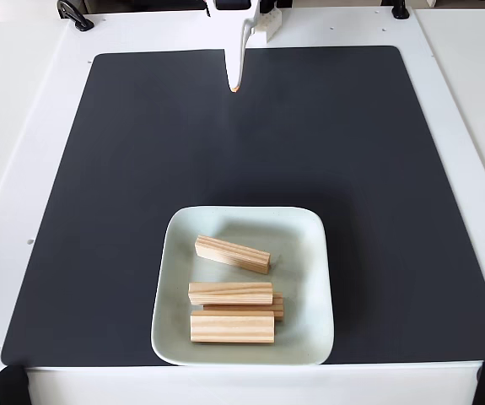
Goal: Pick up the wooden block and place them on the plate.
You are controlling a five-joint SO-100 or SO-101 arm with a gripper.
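Four pale striped-grain wooden blocks (232, 254) lie inside the mint-white square plate (173, 278), long axes roughly crosswise; the white gripper (235, 84) hangs well beyond the plate's far rim, fingers seemingly together, empty.

This looks like a tidy robot test bench, a lab or hobby setup rather than a home room: a plain white desk (23, 126) with small screw holes, a black mat (141, 169) laid squarely over it, and black clamps (75, 17) gripping its edges.
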